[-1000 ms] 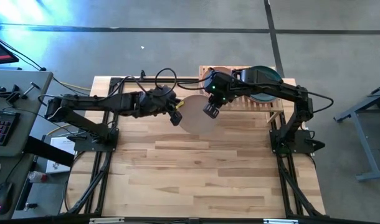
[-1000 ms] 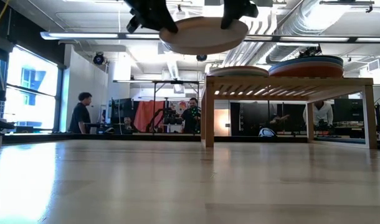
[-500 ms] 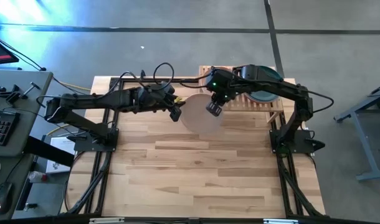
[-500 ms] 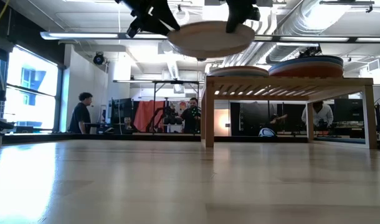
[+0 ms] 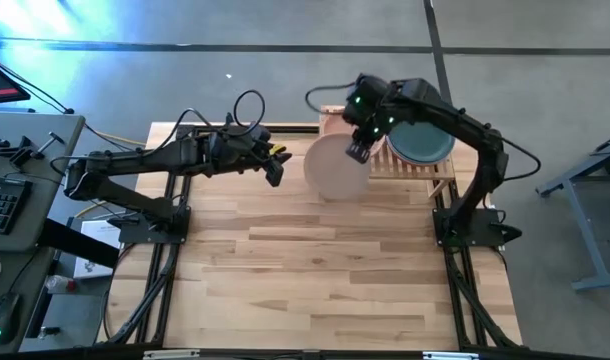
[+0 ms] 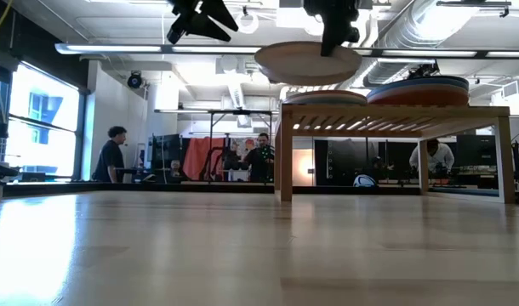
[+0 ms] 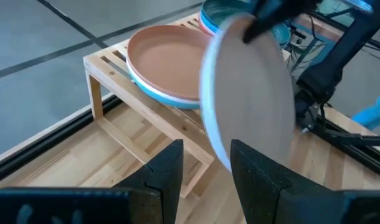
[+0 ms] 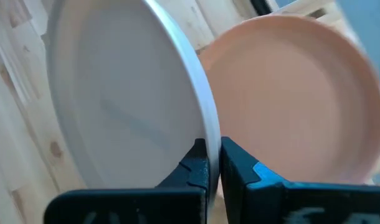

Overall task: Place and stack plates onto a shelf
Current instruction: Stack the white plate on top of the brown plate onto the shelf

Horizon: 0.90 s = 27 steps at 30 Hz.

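My right tool (image 5: 359, 150) pinches the rim of the grey-white plate (image 5: 337, 168), carried tilted in the air just beside the shelf (image 5: 425, 166), above the counter (image 5: 315, 270). On the shelf the peach plate (image 7: 168, 55) tops one stack and the dark teal plate (image 5: 421, 140) the other. My left tool (image 5: 273, 171) hangs near, fingers spread, holding nothing.

Risks, as I judge them: a one-sided rim grip lets the plate sag or slip; coming in low would clip the shelf edge; an off-centre release could slide it off the peach plate.
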Each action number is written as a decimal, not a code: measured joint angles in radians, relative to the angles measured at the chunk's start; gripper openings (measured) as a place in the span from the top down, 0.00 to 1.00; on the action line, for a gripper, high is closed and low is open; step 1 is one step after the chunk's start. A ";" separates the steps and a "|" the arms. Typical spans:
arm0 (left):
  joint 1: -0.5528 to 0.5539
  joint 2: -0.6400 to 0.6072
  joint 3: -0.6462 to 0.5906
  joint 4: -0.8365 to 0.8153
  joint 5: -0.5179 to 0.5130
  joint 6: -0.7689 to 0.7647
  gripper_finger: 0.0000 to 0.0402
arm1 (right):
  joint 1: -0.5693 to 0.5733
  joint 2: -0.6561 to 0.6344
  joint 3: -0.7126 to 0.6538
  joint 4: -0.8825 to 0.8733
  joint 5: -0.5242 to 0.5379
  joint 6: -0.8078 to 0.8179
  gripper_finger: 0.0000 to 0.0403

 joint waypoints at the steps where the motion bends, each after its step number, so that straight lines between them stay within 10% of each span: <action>1: 0.000 0.000 0.000 0.000 0.000 0.000 0.70 | -0.026 -0.002 0.000 0.003 -0.014 -0.021 1.00; 27: -0.001 0.000 0.000 -0.005 -0.011 0.009 0.70 | -0.635 0.015 0.000 0.183 -0.484 -0.027 1.00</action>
